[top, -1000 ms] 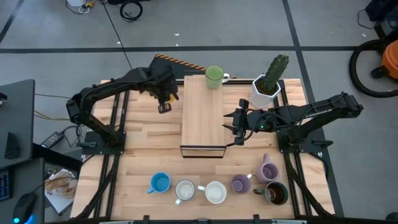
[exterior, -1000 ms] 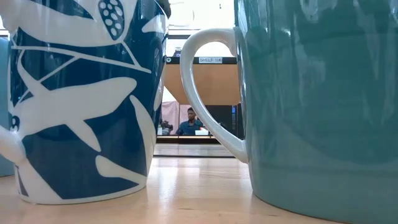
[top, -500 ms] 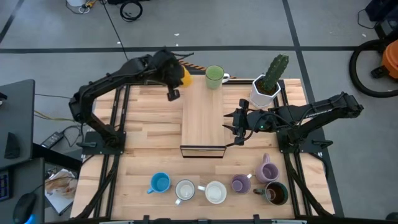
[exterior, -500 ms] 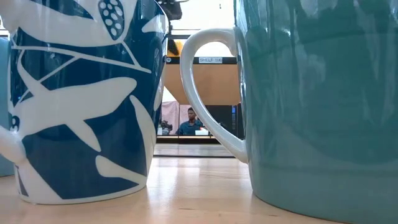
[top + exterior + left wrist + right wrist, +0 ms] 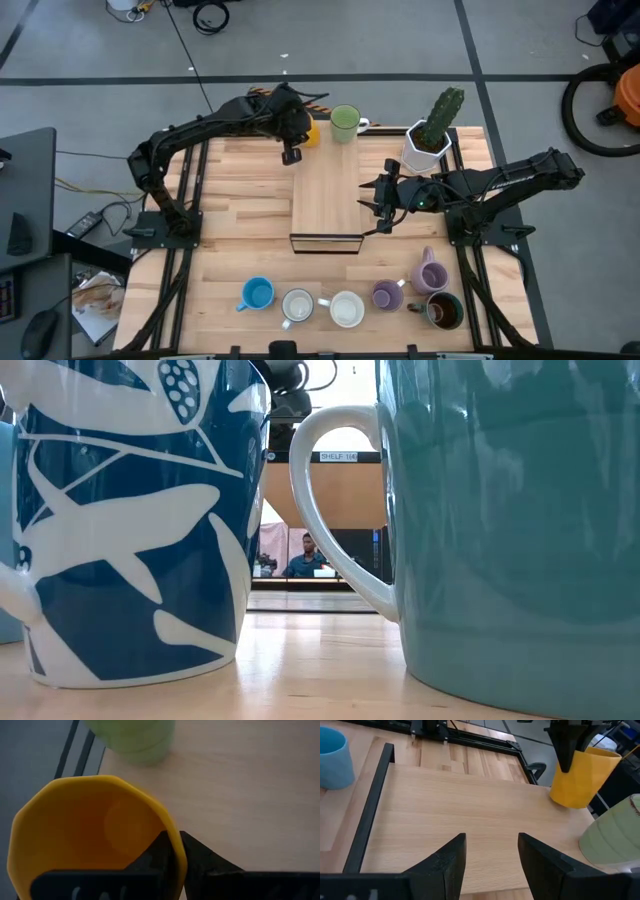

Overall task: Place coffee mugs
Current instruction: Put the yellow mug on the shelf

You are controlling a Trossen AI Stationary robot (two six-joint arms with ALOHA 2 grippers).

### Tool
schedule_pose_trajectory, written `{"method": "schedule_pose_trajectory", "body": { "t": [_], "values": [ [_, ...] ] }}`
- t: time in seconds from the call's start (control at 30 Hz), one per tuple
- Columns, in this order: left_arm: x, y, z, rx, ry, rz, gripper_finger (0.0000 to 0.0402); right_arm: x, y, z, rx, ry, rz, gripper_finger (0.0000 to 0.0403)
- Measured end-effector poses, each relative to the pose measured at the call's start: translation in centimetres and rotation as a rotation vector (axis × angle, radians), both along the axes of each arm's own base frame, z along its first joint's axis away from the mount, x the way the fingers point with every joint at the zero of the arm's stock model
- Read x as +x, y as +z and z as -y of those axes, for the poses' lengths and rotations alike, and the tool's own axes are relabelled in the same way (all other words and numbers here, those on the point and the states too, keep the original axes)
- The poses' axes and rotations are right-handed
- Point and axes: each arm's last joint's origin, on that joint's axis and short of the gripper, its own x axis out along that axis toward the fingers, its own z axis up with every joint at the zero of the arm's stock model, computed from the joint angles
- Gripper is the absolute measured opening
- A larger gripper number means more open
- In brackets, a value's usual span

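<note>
Orange mug [image 5: 95, 835] is pinched by its rim in the left gripper [image 5: 291, 152], at the raised board's [image 5: 326, 190] far corner beside the green mug [image 5: 344, 122]. Risk: a thin rim grip may slip or knock green. Right gripper [image 5: 490, 852] waits, fingers apart; cactus planter [image 5: 430, 140] nearby.

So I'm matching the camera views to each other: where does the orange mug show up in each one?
High view: orange mug at the board's far left corner, under the left claw.
Low view: not visible.
Left wrist view: fills the lower left, rim pinched by the claw.
Right wrist view: upper right, at the board's far end.
Shared landmark: the green mug right beside it.
</note>
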Motion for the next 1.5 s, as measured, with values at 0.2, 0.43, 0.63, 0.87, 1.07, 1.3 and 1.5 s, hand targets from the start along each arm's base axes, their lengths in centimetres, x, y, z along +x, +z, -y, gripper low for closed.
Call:
{"method": "schedule_pose_trajectory", "body": {
  "t": [0.2,0.43,0.63,0.87,1.07,1.3,1.5],
  "values": [
    [0.03,0.07,-0.14,0.021,0.003,0.002,0.0036,0.01,-0.01,0.00,0.002,-0.001,0.001,0.0185],
    [0.14,-0.09,-0.27,0.048,-0.002,-0.013,0.0036,0.01,-0.01,0.00,0.007,-0.004,0.003,0.0185],
    [0.16,-0.07,-0.26,0.053,-0.009,-0.012,0.0036,0.01,-0.01,0.00,0.007,-0.004,0.002,0.0185],
    [0.20,-0.12,-0.13,0.067,-0.036,-0.026,0.0049,0.01,-0.01,0.00,0.009,-0.004,0.003,0.0185],
    [0.23,-0.03,-0.15,0.076,-0.041,-0.021,0.0077,0.02,-0.03,-0.06,0.021,0.014,0.001,0.0185],
    [0.34,0.06,-0.18,0.081,-0.038,-0.006,0.0100,0.02,-0.03,-0.07,0.021,0.014,0.001,0.0185],
    [0.64,0.32,-0.22,0.039,0.002,0.059,0.0095,0.02,-0.03,-0.09,0.023,0.017,0.000,0.0185]
  ]
}}
